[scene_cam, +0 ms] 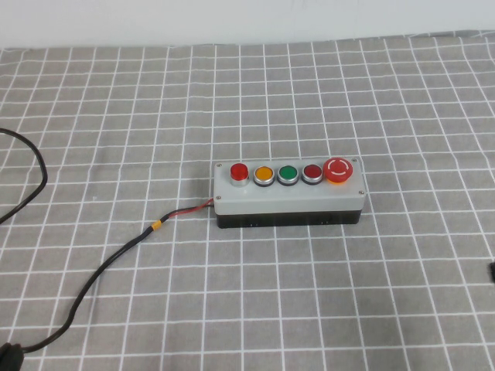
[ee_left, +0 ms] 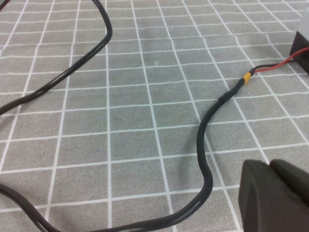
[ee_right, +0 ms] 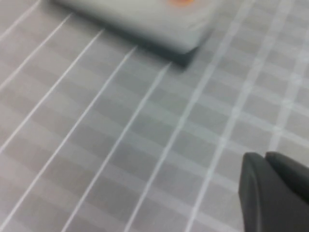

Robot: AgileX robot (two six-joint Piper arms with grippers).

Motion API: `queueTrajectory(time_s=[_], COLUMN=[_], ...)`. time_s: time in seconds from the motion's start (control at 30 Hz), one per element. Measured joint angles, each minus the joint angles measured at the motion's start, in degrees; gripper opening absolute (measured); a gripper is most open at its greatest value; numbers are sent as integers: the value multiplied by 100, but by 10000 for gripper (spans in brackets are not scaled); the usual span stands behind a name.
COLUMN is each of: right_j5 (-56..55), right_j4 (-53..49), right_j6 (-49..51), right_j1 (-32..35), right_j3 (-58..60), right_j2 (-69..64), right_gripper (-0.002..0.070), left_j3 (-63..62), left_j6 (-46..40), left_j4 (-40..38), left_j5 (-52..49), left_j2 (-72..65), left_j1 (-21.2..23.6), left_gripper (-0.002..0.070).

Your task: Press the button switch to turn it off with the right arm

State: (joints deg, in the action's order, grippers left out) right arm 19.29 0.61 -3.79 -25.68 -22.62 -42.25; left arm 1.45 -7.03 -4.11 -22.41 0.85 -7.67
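The button switch [scene_cam: 239, 171] I need sits at the left end of a row of five on top of the grey box [scene_cam: 288, 199], which rests near the middle of the checked cloth [scene_cam: 116, 116]. Beside it run an amber button [scene_cam: 264, 175], a green one [scene_cam: 288, 174], a darker red one [scene_cam: 312, 173] and the big mushroom stop [scene_cam: 339, 170] at the far right.

My right gripper [ee_right: 275, 191] hangs low over the cloth, well apart from the box, whose corner shows blurred at the edge of its wrist camera. Its two black fingers look pressed together. In the high view only a dark sliver [scene_cam: 492, 270] shows at the right edge. The left gripper [ee_left: 275, 195] is parked off to the left beside the black cable [ee_left: 207, 145]; its fingers also appear closed.

I judge the button to be stiff plastic on a spring, small and smooth-topped, so nothing to grasp: I would press straight down on its centre with closed fingertips. The box looks light enough to slide or tip if I push off-axis.
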Motion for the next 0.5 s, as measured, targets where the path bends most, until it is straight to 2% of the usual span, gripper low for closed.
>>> queueTrajectory(time_s=[0.1, 0.23, 0.33, 0.5], right_j5=[-1339, -2440, -2717, -2363], right_j4=[445, 858, 927, 942], right_j6=[0, 14, 14, 14], right_j1=[621, 1256, 1678, 2078], right_j3=[924, 1860, 2334, 2408], right_j2=[579, 1290, 1770, 2553], right_gripper=[-17, -17, -17, -17], left_j3=[0, 0, 0, 0], left_j6=[0, 0, 0, 0], left_j4=[0, 0, 0, 0], left_j5=[0, 0, 0, 0], left_j2=[0, 0, 0, 0], left_j1=[0, 0, 0, 0], left_gripper=[-4, -4, -4, -4])
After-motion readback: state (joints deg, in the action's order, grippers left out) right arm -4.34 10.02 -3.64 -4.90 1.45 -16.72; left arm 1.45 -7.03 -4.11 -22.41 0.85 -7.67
